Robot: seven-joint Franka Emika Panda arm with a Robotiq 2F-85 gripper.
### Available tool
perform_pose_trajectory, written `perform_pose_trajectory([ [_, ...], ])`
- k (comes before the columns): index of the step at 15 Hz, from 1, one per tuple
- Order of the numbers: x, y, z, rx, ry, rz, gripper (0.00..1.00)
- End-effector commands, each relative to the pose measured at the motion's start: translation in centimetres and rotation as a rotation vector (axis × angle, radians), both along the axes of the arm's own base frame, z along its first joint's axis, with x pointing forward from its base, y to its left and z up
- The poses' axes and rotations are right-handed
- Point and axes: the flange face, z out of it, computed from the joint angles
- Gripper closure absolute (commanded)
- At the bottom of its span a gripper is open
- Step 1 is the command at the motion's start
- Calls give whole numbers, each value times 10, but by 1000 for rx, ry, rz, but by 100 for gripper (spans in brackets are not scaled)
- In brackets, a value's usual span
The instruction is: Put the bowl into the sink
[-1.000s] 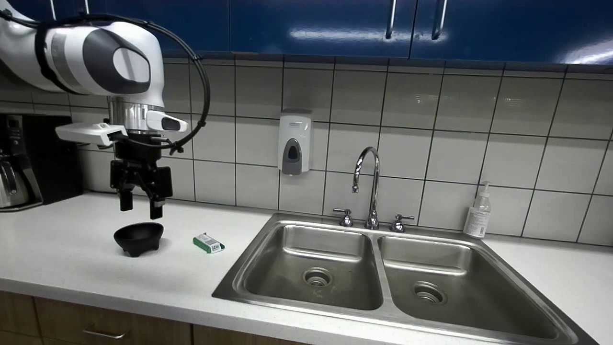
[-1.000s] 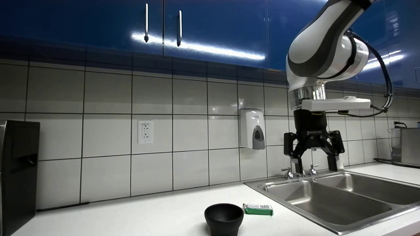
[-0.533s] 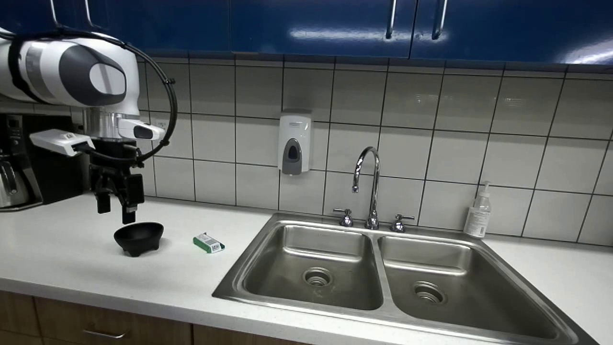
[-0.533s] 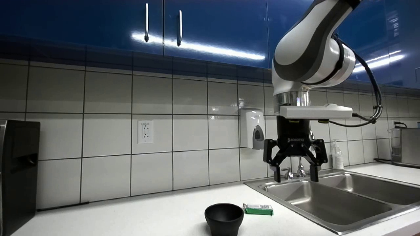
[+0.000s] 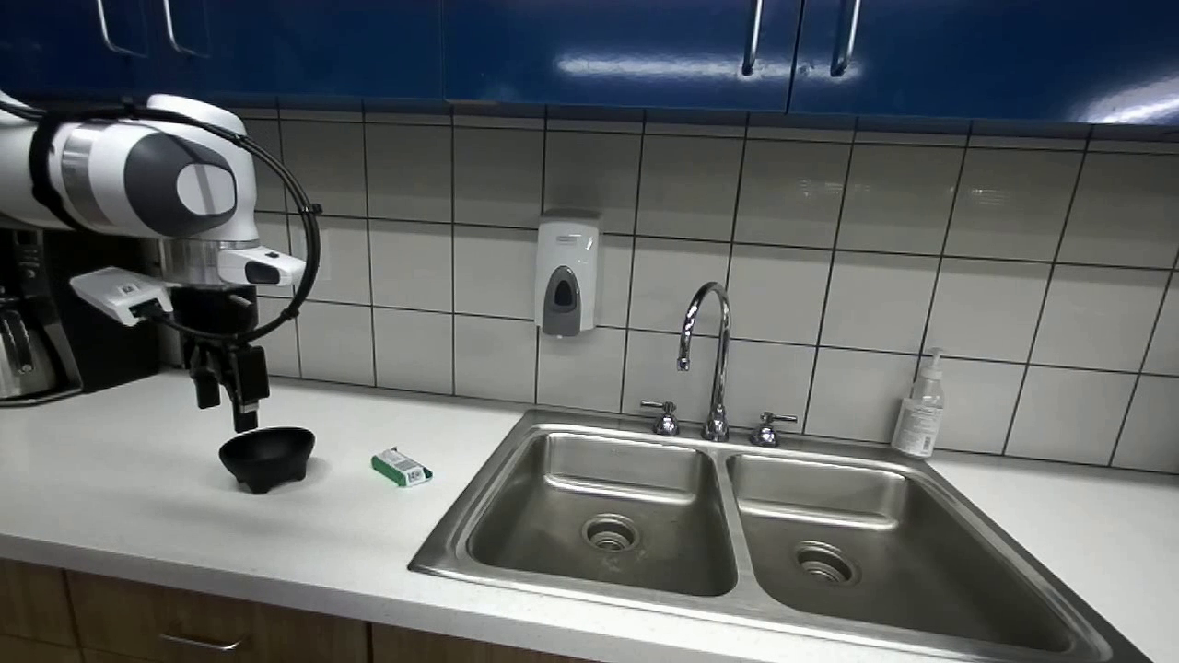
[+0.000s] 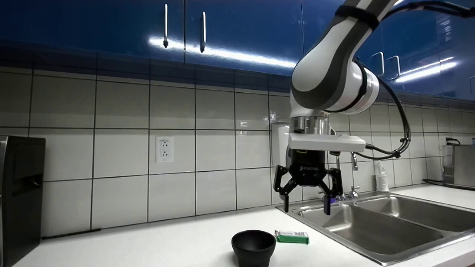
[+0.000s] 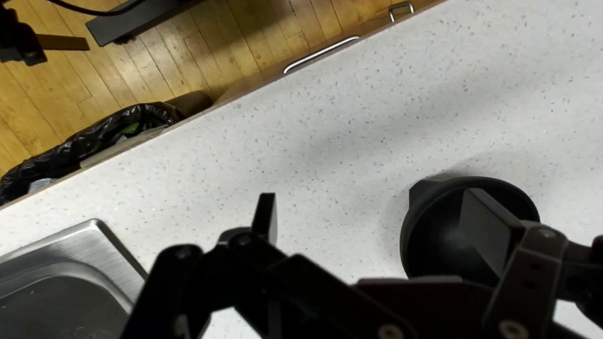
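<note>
Claw (image 6: 306,211) spread wide and empty, I should line it up over the bowl (image 5: 266,459), off-centre below it, before descending.

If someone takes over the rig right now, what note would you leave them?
Gripper: fingers spread, holding nothing, above the counter, apart from the bowl.
Bowl: upright on the counter.
Sink: set in the counter, packet lying between it and the bowl.
Done: bowl not yet grasped.
Left: grasp the bowl, lift it, lower it into the sink.
</note>
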Motion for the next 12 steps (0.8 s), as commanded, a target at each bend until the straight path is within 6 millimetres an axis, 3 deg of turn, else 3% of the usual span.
perform_pose_trajectory([
  [1, 28, 18, -10, -2, -7, -29, 0],
  [12, 91, 39, -53, -46, 39, -55, 0],
])
